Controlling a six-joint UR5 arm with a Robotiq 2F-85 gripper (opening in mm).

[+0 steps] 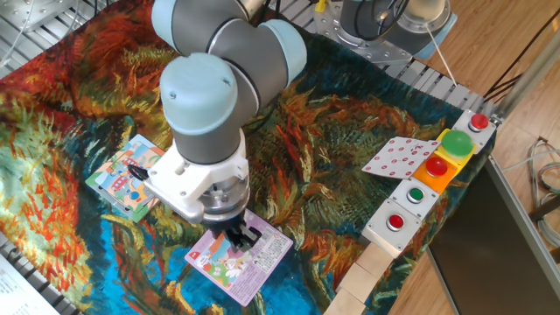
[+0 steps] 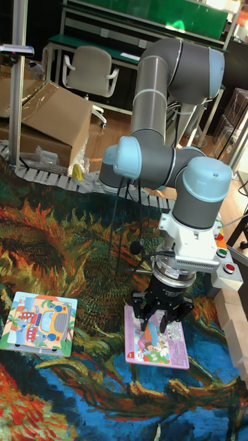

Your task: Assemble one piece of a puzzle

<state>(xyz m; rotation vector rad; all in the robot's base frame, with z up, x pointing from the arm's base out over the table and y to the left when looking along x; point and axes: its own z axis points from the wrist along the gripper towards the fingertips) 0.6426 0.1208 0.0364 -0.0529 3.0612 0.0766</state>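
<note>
My gripper hangs low over the back part of a purple-pink card. Its black fingers are drawn close, with a small gap between them. In the tall fixed view the gripper pinches a small flat bit at its tips, the piece, which the fingers mostly hide. The puzzle lies flat to the left; it is a square board with a teal edge and a cartoon bus picture. The arm covers its right corner in the fixed view. In the tall fixed view the puzzle shows whole, well left of the gripper.
A red-and-white patterned card leans at the right by a button box with red and green buttons. Wooden blocks line the table's right front edge. A painted cloth covers the table.
</note>
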